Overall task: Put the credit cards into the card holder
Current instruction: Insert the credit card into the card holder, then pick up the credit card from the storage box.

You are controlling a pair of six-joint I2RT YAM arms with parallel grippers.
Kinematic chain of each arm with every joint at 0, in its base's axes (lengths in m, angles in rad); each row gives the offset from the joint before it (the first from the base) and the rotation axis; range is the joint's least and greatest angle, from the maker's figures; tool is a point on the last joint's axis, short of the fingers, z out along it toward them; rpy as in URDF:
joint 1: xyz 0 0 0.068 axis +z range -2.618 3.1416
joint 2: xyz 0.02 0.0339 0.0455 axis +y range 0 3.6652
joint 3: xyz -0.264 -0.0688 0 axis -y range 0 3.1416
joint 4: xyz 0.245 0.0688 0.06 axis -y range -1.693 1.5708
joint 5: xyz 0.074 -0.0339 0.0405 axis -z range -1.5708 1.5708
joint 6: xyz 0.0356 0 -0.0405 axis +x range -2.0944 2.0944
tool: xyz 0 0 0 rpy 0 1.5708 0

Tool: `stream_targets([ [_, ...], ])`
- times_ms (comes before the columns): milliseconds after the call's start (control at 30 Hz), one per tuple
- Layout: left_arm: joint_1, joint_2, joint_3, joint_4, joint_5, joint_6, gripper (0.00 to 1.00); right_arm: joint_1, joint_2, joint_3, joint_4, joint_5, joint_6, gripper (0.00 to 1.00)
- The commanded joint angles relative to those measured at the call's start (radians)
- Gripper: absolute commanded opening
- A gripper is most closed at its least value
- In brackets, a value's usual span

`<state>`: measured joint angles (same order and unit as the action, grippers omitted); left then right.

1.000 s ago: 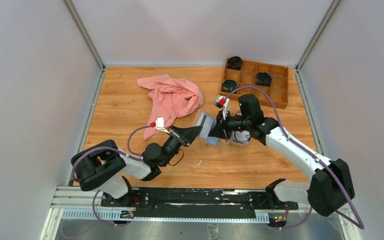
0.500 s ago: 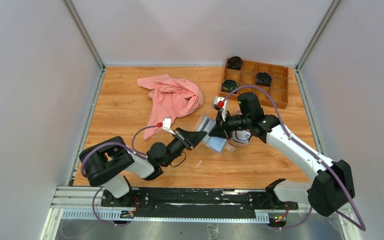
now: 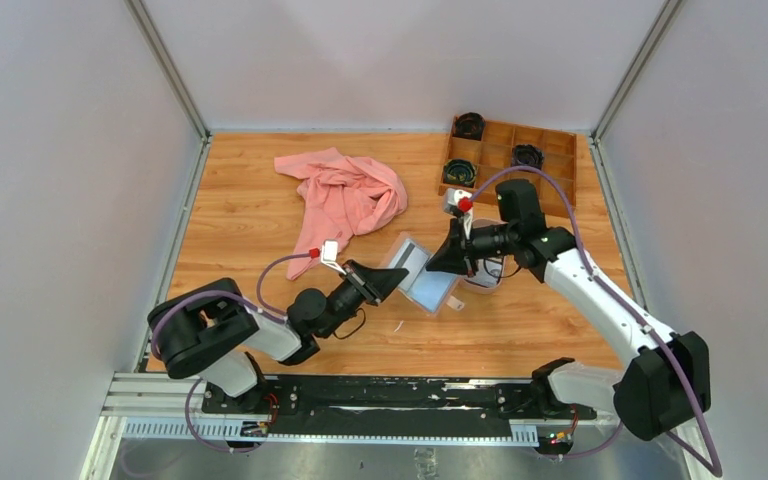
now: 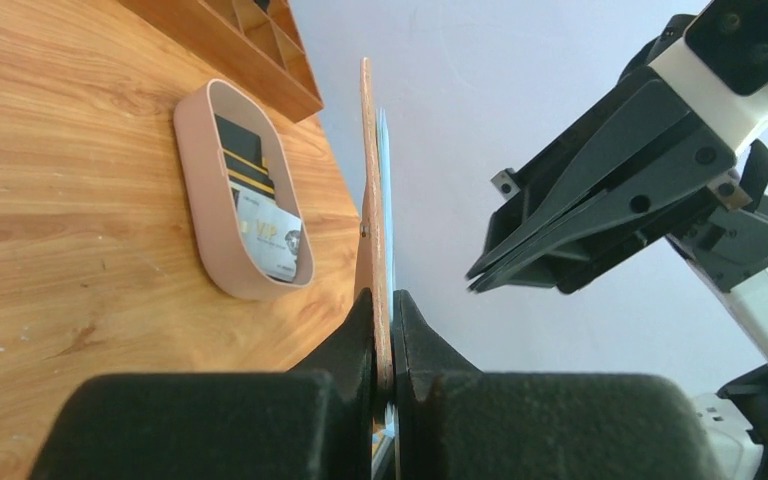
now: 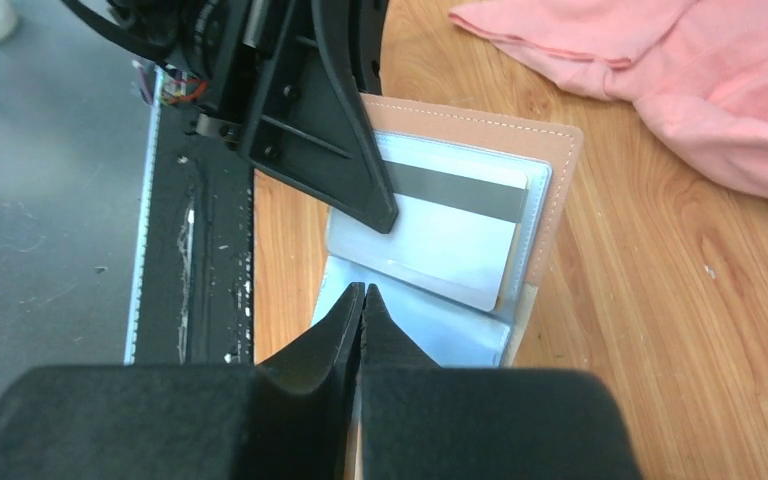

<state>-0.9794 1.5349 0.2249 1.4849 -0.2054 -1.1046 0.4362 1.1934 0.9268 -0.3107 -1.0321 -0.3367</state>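
Left wrist view, left tool (image 4: 382,305) clamping open card holder (image 4: 368,170), right tool (image 5: 362,292) closed, empty

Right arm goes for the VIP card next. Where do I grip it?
Probably from above, pinching the VIP card across its long edges: it lies on top of the black card in the tray, whose wall blocks any sideways approach.
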Motion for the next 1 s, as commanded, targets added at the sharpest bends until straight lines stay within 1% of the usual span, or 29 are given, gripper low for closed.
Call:
stream_targets([
  [0, -0.01, -0.055, -0.039, -0.01, -0.015, 0.074, 0.0, -0.058, -0.045, 0.026, -0.038, -0.19, -0.057, 0.02],
  [233, -0.01, -0.209, -0.123, -0.133, 0.034, 0.163, 0.0, -0.104, -0.066, 0.012, -0.085, -0.255, -0.147, 0.17],
  [400, -0.009, -0.339, -0.156, -0.29, 0.098, 0.214, 0.0, -0.109, -0.061, -0.02, -0.1, -0.263, -0.225, 0.25],
  [533, -0.008, -0.446, -0.155, -0.451, 0.133, 0.251, 0.0, -0.11, -0.057, -0.043, -0.111, -0.252, -0.283, 0.27],
  [600, -0.004, -0.497, -0.163, -0.506, 0.14, 0.264, 0.0, -0.11, -0.053, -0.047, -0.122, -0.243, -0.307, 0.28],
  [767, 0.056, -0.601, -0.191, -0.586, 0.251, 0.272, 0.0, -0.111, -0.042, -0.048, -0.169, -0.207, -0.379, 0.28],
  [867, 0.105, -0.638, -0.19, -0.636, 0.322, 0.257, 0.0, -0.111, -0.039, -0.053, -0.225, -0.196, -0.48, 0.28],
  [967, 0.121, -0.657, -0.194, -0.648, 0.34, 0.258, 0.0, -0.111, -0.04, -0.07, -0.264, -0.192, -0.564, 0.28],
])
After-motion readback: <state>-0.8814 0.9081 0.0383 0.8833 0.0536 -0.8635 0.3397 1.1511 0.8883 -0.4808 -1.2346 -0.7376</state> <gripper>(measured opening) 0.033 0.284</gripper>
